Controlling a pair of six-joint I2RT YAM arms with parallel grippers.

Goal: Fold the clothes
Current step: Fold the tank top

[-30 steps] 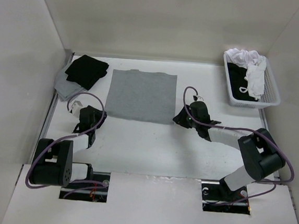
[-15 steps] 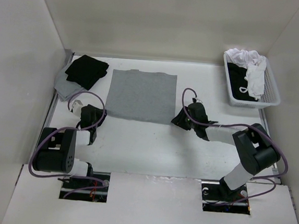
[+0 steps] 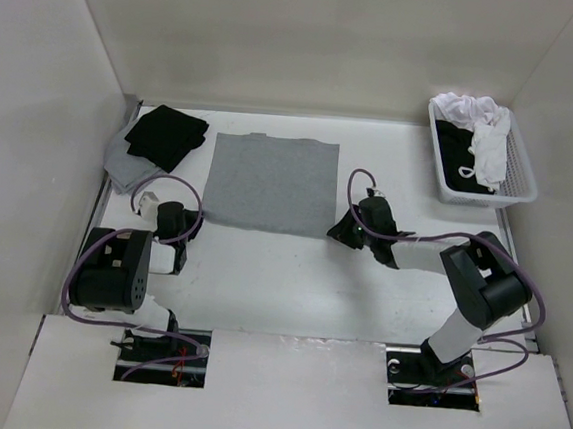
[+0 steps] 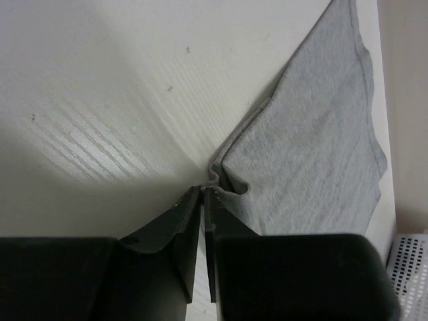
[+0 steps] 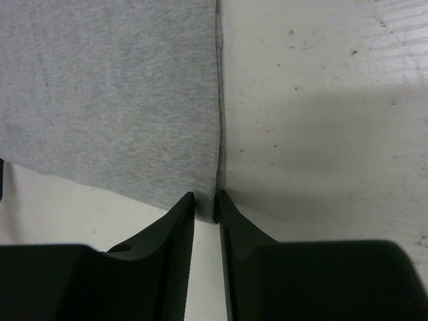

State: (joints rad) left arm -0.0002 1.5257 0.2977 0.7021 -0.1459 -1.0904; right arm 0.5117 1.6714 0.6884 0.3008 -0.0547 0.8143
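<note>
Bench (image 3: 281,274) surface is white and scuffed, walled on three sides.

Nearest, the left fingers (image 4: 177,227) are drawn almost together on the near-left corner of the grey tank top (image 3: 269,183). A small pucker of knit is raised at their tips. The right fingers (image 5: 175,231) stand a narrow slot apart astride the near-right corner, with the side hem running into the slot. Whether they bite cannot be told. Beyond them the tank top lies flat mid-bench, with a black and grey pile (image 3: 157,143) at far left and a basket (image 3: 484,198) at far right.

Risks, as judged: both holds sit at the very edge of soft knit. If the left pinch has only that pucker, the corner may slip out on lifting. If the right fingers close beside the hem, that side stays down and the fold goes skewed.

Against a second earlier: both wrists have moved only slightly at the near corners, and the left arm's upper joint has moved forward, away from its base. The garment has not shifted.
</note>
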